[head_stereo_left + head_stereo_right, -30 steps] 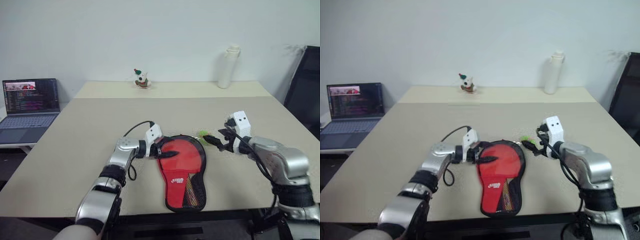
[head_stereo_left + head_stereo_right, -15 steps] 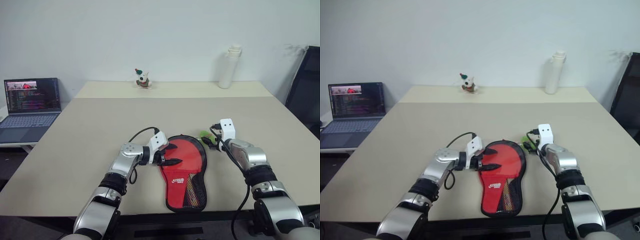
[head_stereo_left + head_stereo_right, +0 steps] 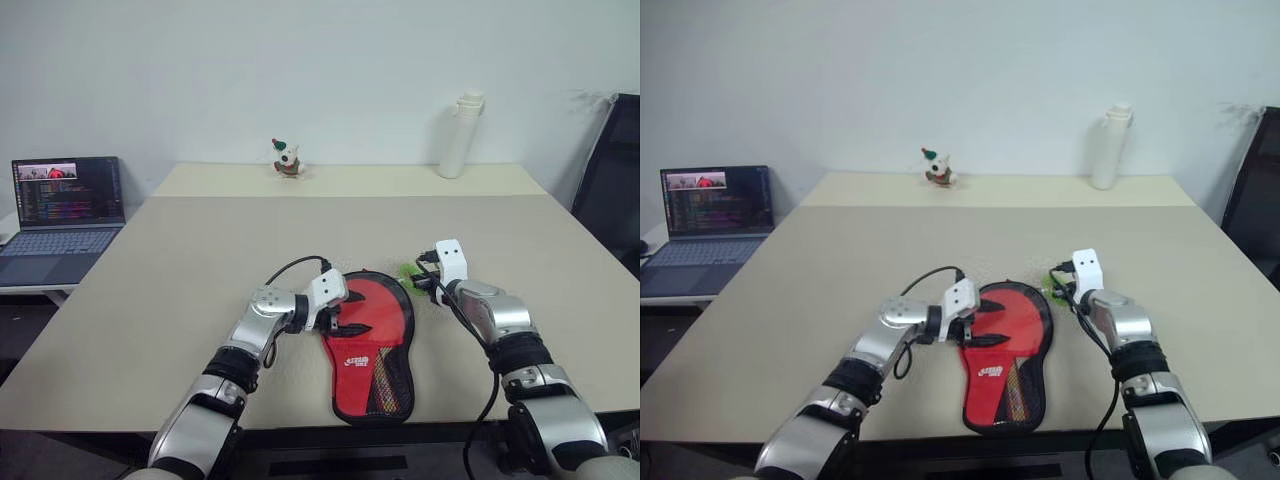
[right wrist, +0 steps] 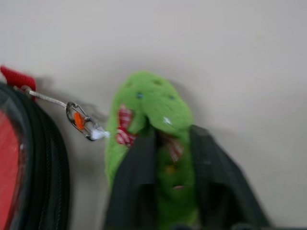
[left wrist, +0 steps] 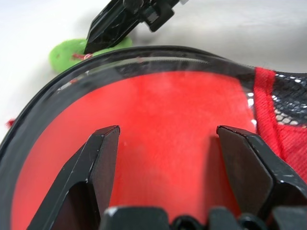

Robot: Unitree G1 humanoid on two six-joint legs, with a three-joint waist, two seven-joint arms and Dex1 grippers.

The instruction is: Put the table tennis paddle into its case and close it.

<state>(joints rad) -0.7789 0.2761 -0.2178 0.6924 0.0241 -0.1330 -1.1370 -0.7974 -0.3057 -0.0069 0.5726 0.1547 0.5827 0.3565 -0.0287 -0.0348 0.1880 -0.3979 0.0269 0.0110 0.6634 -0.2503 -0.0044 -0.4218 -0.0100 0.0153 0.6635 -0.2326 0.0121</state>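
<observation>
Paddle (image 3: 372,312), light and stiff, lies inside the soft, floppy case (image 3: 396,385) at the table's (image 3: 180,270) six o'clock edge, left gripper (image 5: 165,160) spread over it, right gripper (image 4: 165,165) pinching the green charm (image 4: 146,117), probably the best handle.

Looks like an office or meeting room to me. Big plain beige table (image 3: 200,260) pushed up against a second one in a paler cream, bare white wall (image 3: 300,70) behind with nothing hung on it. Off to the left there's an open laptop (image 3: 62,205) on a lower side desk, screen full of what looks like code or a terminal. A black office chair (image 3: 608,180) sits at the right edge. A white bottle (image 3: 458,135) and a little toy figure (image 3: 286,158) stand at the far side of the table.
</observation>
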